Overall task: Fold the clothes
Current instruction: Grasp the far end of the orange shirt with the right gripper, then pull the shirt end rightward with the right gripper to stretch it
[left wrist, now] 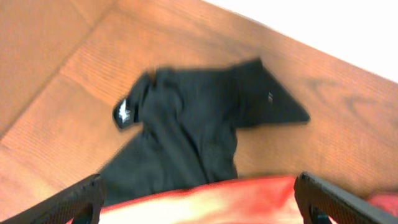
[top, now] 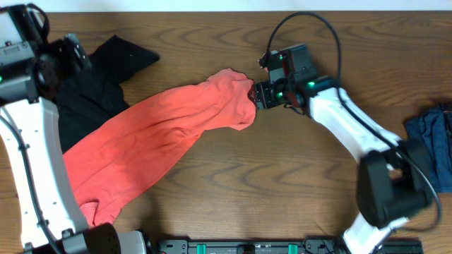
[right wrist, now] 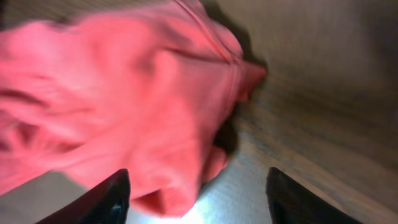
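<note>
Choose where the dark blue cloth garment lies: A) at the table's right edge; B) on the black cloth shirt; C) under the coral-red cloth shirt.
A: the dark blue cloth garment lies at the right edge of the wooden table, far from the coral-red cloth shirt and the black cloth shirt.

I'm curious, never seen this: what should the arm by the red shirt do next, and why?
Probably the right gripper should grip the coral-red T-shirt and pull it out to the right: its jaws are closing on the bunched end, and the shirt is a crumpled roll needing to be stretched out.
</note>
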